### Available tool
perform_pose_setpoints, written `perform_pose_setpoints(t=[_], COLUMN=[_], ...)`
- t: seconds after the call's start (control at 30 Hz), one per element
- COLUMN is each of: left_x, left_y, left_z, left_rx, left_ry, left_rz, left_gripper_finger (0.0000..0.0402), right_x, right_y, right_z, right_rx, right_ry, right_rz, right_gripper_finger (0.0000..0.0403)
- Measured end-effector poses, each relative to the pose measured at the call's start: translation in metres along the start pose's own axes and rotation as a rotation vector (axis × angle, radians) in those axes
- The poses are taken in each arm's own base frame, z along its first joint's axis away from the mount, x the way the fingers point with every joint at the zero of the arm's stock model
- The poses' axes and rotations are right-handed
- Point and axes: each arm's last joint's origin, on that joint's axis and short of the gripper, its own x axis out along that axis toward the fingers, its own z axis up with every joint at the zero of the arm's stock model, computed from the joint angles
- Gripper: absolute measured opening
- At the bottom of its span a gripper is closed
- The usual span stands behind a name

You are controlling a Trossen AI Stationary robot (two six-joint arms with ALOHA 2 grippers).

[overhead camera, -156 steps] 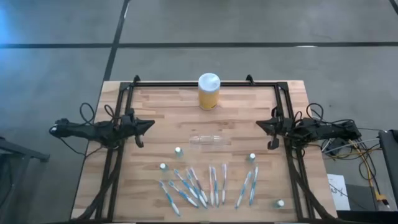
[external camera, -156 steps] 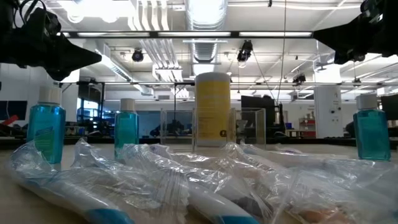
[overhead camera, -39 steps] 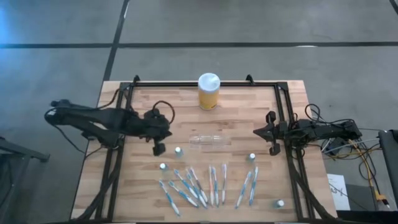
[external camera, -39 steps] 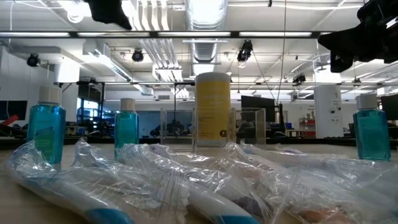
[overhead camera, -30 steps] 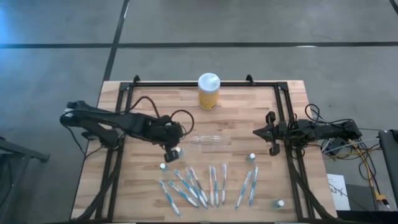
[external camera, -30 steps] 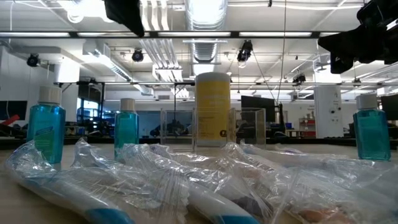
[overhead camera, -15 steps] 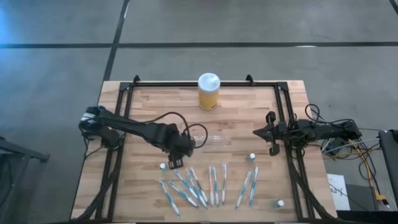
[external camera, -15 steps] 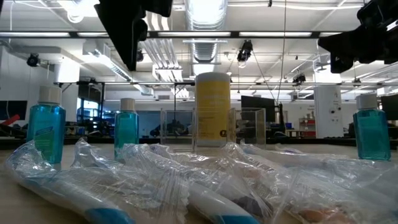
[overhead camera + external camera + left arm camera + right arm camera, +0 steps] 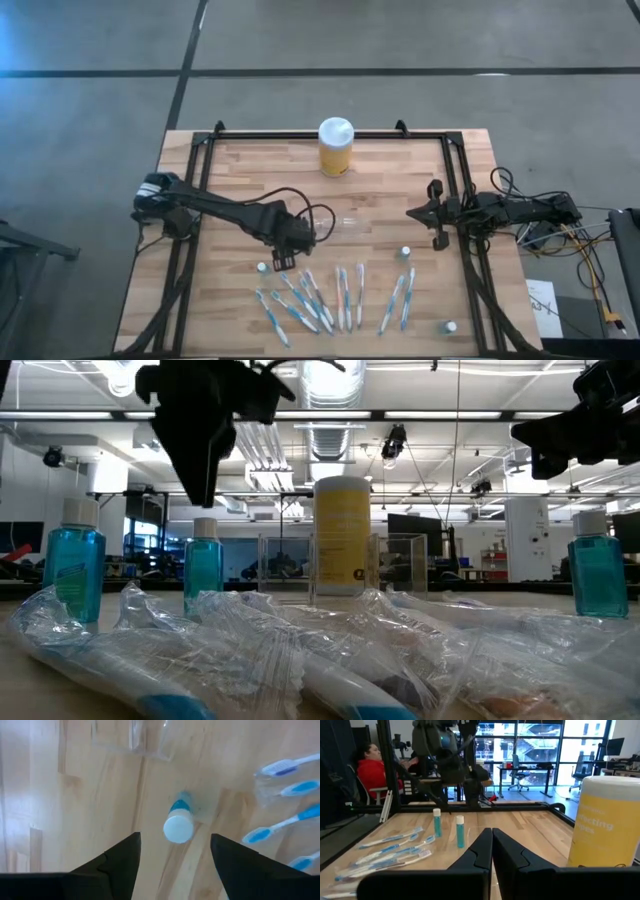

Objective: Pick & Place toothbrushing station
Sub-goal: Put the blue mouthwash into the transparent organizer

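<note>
The left gripper (image 9: 172, 852) has been swung inward and spread wide above a small blue white-capped tube (image 9: 178, 822); grasping seems imminent; the right gripper (image 9: 492, 850) stays clenched, empty.

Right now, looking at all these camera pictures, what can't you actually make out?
- Clear holder: nearly invisible on the wood in the high view; the left arm covers its end.
- Bottle under the left gripper: label too blurred, left wrist view.
- Toothbrushes: wrapping hides the bristles, low view.
- Yellow jar: cut off by the edge, right wrist view.

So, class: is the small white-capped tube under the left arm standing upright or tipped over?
Upright. The white-capped tube shows its round cap end-on to the left gripper above it, whose jaws stand open, and it stands vertical across the table.
</note>
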Motion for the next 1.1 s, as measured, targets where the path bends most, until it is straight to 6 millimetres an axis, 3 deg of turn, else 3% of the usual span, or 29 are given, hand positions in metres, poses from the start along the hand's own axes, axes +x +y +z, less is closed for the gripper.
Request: perform_pose_setpoints(t=[0.33,1.1], left_x=[0.015,0.029], left_y=[0.000,0.002], left_z=[-0.001,-0.003], left_rx=[0.082,0.059], left_ry=[-0.018,-0.018], left_rz=[-0.019,-0.045], left_gripper_finger=[0.0243,0.0243], right_x=[0.000,0.000], right_y=[-0.001,-0.002], right_z=[0.001,0.001], right_rx=[-0.027,-0.021], right_ry=[-0.011,-0.011], right_rz=[-0.048,-0.057], right_gripper_finger=[0.0008,0.0008])
